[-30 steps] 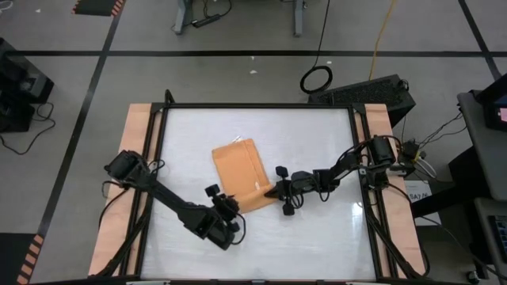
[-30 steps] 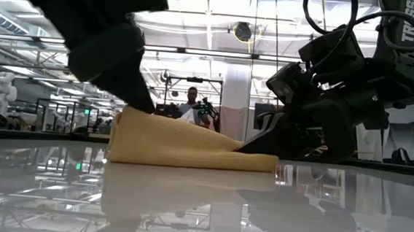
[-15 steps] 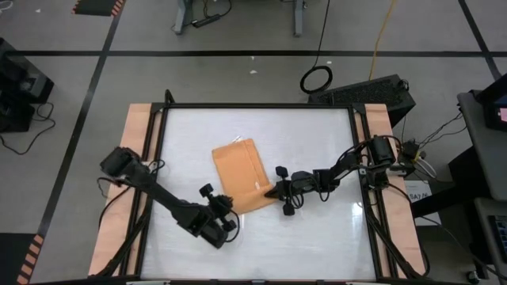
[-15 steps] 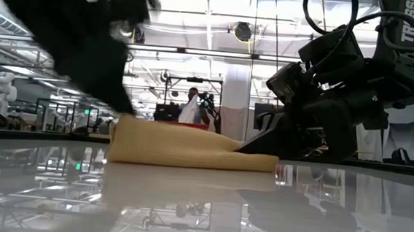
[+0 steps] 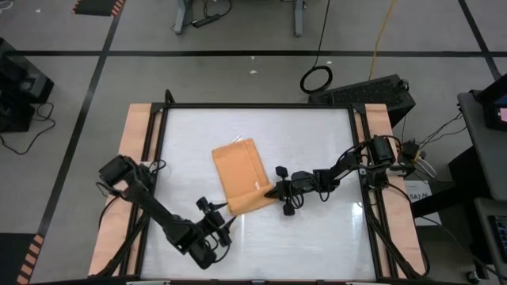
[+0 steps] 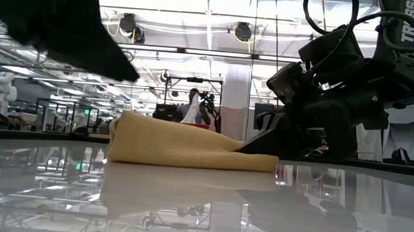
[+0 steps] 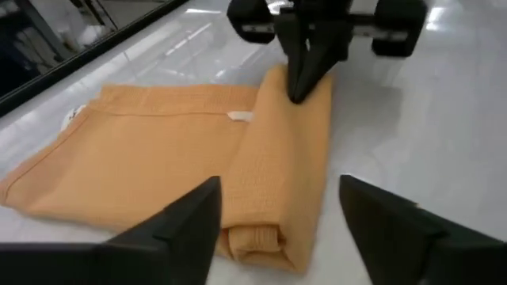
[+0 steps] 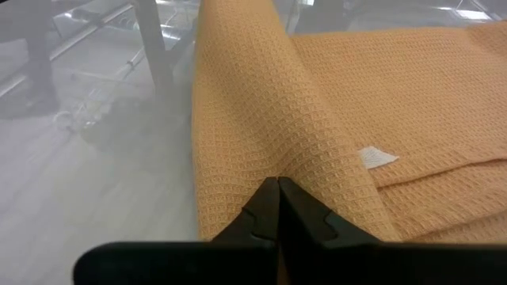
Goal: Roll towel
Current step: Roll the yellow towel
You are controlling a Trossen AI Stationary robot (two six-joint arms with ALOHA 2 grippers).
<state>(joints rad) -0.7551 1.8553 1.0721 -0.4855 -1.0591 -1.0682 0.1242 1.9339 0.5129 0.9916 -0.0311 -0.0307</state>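
Observation:
The orange-tan towel (image 5: 240, 172) lies flat on the white table, with its near end wound into a roll (image 7: 281, 170) that runs left to right. A small white tag (image 8: 372, 157) sits where the roll meets the flat part. My right gripper (image 5: 273, 191) is shut at the roll's right end. My left gripper (image 7: 277, 237) stands open a short way off the roll's left end (image 7: 252, 237), on the near-left side, touching nothing. In the low view the left gripper (image 6: 88, 42) hangs above and left of the towel (image 6: 183, 147). My right gripper sets its shut fingertips (image 7: 299, 91) against the top of the roll's right end (image 8: 273, 162). It comes from the table's right, slanting down, and points along the roll. Whether any cloth is caught between the tips, I cannot tell. The roll lies on the table.
Bare white tabletop (image 5: 317, 237) surrounds the towel on all sides. Black rails and wooden side boards (image 5: 135, 142) frame the table. A person stands far off in the room behind (image 6: 193, 104).
My left gripper has come off the roll's left end and drawn back toward the table's near-left corner, rolling about its own line as it went. The towel and my right gripper have stayed where they were.

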